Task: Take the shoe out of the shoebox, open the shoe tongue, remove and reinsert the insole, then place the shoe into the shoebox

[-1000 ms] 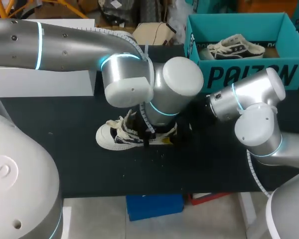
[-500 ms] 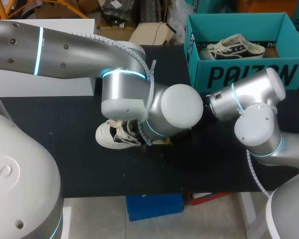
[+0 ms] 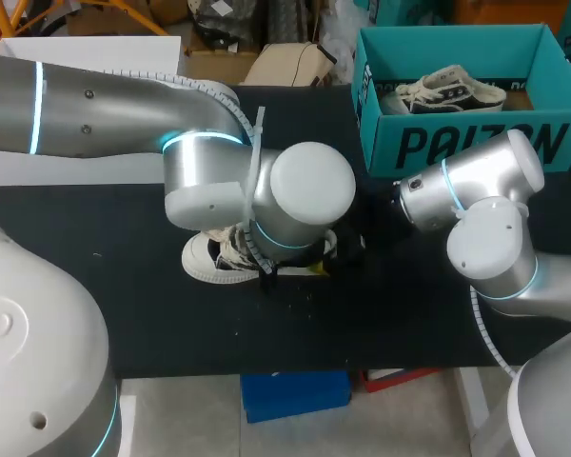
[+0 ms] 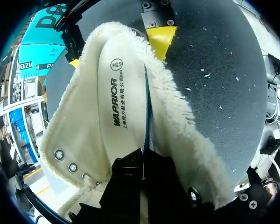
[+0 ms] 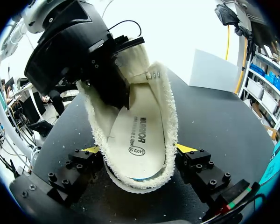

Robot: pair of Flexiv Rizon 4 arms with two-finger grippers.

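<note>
White fleece-lined shoe on the counter, near the teal shoebox but apart from it. Right gripper clamps the heel from both sides. Left gripper is down inside the shoe, fingers pinched together on the insole edge. A second shoe lies in the shoebox.

The left arm and right arm are brushed silver tubes with rounded pale-grey joint caps and thin glowing cyan rings. A ribbed white cable runs along the left arm. The right claw is black with screw-studded blocks and yellow tips. The left claw is black.
</note>
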